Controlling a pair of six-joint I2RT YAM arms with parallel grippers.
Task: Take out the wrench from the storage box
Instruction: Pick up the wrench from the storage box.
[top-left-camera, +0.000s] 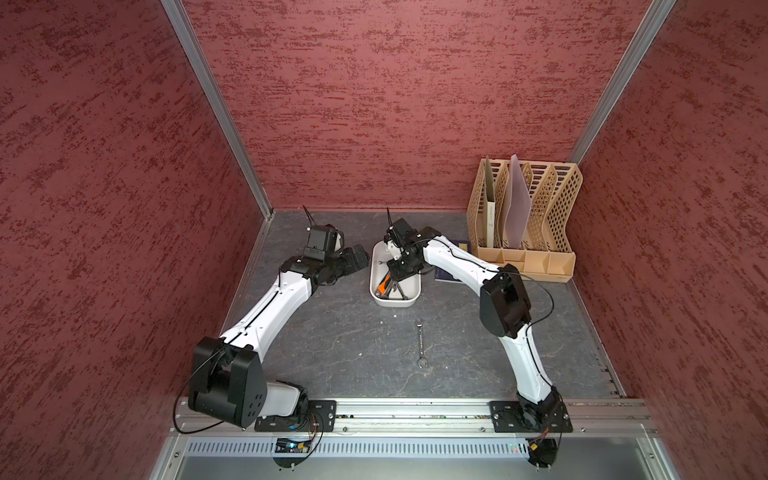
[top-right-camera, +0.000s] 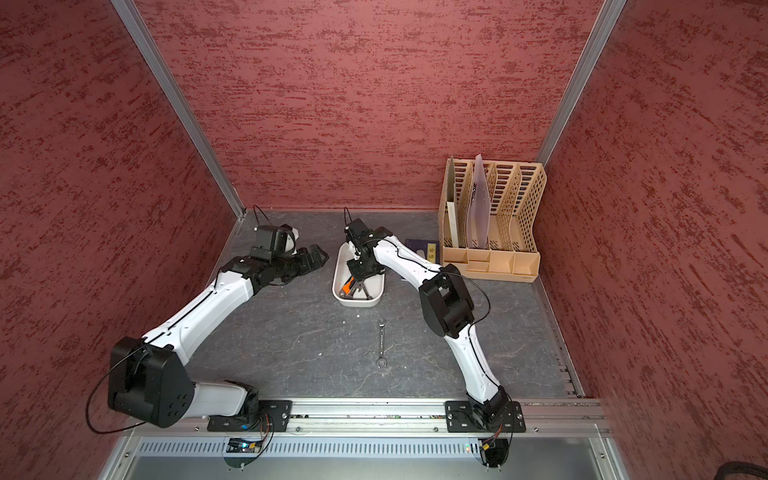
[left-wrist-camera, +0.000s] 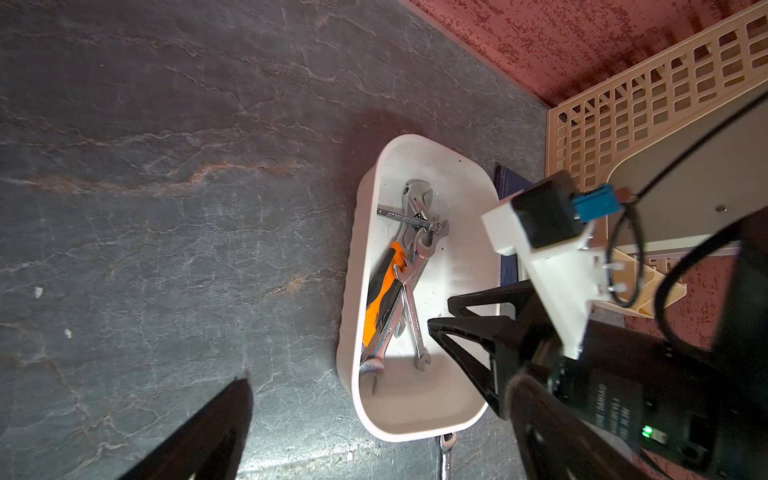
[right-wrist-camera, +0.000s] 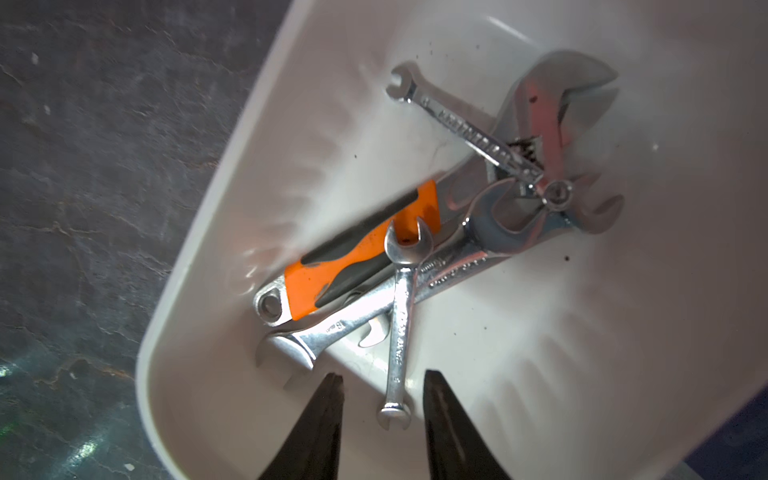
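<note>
The storage box (top-left-camera: 376, 291) (top-right-camera: 376, 296) is a shallow white tray at the back middle of the grey table. Inside lie several steel wrenches and an orange-handled adjustable wrench (right-wrist-camera: 345, 266) (left-wrist-camera: 380, 291). My right gripper (right-wrist-camera: 382, 376) (top-left-camera: 393, 281) hangs inside the box, open. The near end of a small open-end wrench (right-wrist-camera: 401, 316) lies between its fingers, which do not touch it. My left gripper (left-wrist-camera: 382, 376) (top-left-camera: 359, 257) is open and empty, just left of the box. Another wrench (top-left-camera: 421, 345) (top-right-camera: 381, 343) lies on the table in front of the box.
A tan lattice file rack (top-left-camera: 528, 224) (top-right-camera: 492, 220) holding sheets stands at the back right. A dark blue booklet (top-right-camera: 422, 249) lies between it and the box, under my right arm. Red walls close in three sides.
</note>
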